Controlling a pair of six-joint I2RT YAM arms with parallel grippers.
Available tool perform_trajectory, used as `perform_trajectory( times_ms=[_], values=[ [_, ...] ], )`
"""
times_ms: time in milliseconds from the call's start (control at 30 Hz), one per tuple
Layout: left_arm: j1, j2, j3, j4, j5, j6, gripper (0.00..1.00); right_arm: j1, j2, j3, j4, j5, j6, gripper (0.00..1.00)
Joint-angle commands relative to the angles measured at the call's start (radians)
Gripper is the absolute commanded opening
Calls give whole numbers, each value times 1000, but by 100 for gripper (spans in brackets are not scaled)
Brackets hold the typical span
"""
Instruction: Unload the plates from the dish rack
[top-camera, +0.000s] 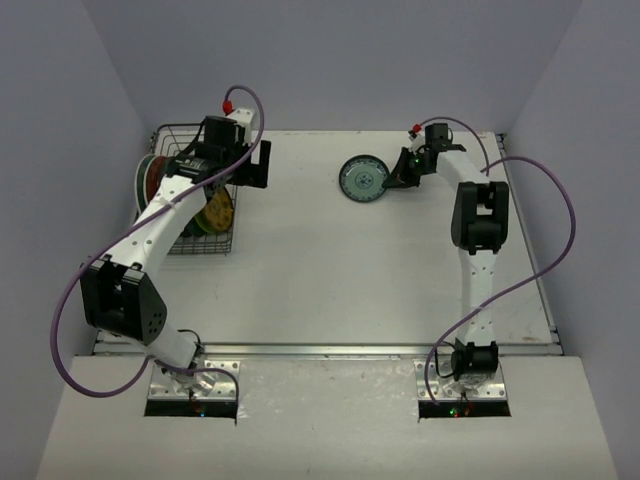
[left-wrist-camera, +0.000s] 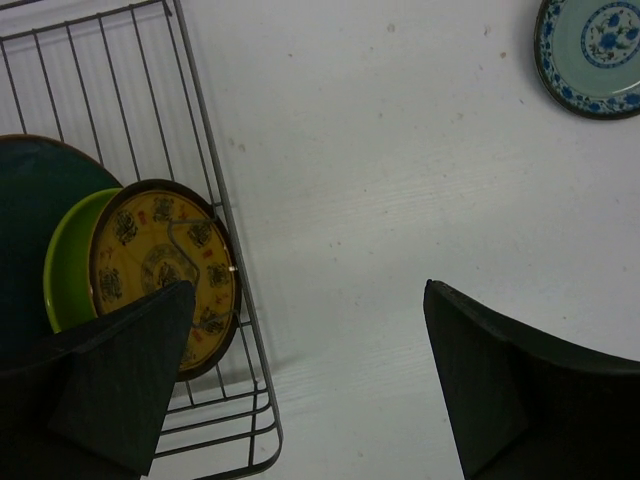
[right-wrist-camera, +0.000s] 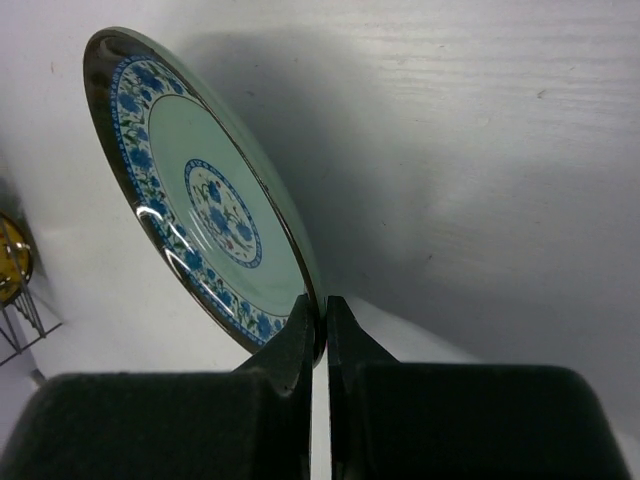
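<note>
the left arm (top-camera: 165, 210) is covering much of the dish rack (top-camera: 200, 245) from above, the yellow plate (left-wrist-camera: 160, 260) is hiding most of the lime-green plate (left-wrist-camera: 66, 275), and the frame edges are cutting off the dark teal plate (left-wrist-camera: 30, 230) and the blue-patterned plate (left-wrist-camera: 590, 50) in the left wrist view.

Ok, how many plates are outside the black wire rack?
1: the round pale-green plate with blue flowers, rim pinched in the right hand, far-centre on the white table. The left arm could hide another.

Teal plate (right-wrist-camera: 215, 205) — blue flowers (perhaps leaves).
</note>
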Motion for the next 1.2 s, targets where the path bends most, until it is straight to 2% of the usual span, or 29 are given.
perform_trajectory(
  times_ms=[0,133,300,433,467,600,700,833,867,1000,1167],
  values=[
    [14,-26,-10,71,-122,-5,92,7,23,45,26,-30,48,0],
    [34,-29,-35,81,-177,-12,87,17,42,30,29,-73,75,0],
    [64,-13,-31,60,-228,-12,74,34,48,17,22,-93,100,0],
    [107,28,-6,23,-225,-51,59,40,39,12,27,-85,104,24],
    [112,38,2,12,-226,-52,57,40,35,10,27,-82,103,31],
    [129,62,10,-20,-247,-48,53,41,2,-1,17,-62,96,48],
    [129,67,9,-23,-265,-48,52,40,-13,-8,10,-52,92,52],
    [127,74,3,-11,-365,-40,52,50,-122,-66,-1,30,76,63],
    [127,78,0,-7,-392,-35,51,52,-165,-82,2,50,66,69],
    [127,97,-13,0,-432,-25,51,67,-277,-154,13,115,30,83],
    [127,140,-15,4,-428,-25,45,103,-410,-223,15,180,-32,88]
  ],
)
